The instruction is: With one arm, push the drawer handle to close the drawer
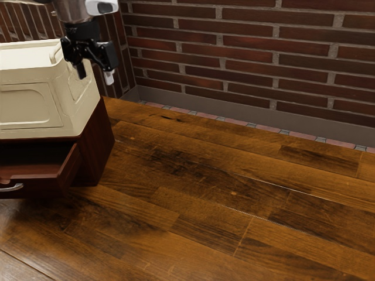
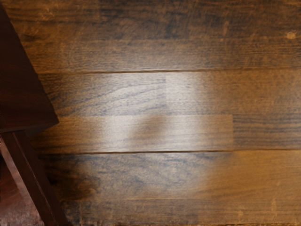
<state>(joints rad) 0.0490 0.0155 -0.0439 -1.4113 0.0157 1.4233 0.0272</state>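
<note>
My gripper (image 1: 95, 76) hangs high at the exterior view's upper left, by the end of the cream box and above the level of the drawer. Its two fingertips stand apart with nothing between them. The dark red-brown drawer (image 1: 42, 186) is pulled out of its cabinet (image 1: 98, 146), its hollow inside showing. A silver curved handle (image 1: 12, 187) sits on the drawer's front, cut off by the exterior view's left edge. In the wrist view are the cabinet's corner (image 2: 23, 80) and the drawer's side wall (image 2: 35, 183); the handle cannot be made out there.
A cream box with panelled sides (image 1: 76, 105) rests on top of the cabinet, close beside the gripper. Wooden planks (image 1: 222, 193) stretch from the cabinet toward the exterior view's right. A brick wall (image 1: 252, 52) stands behind.
</note>
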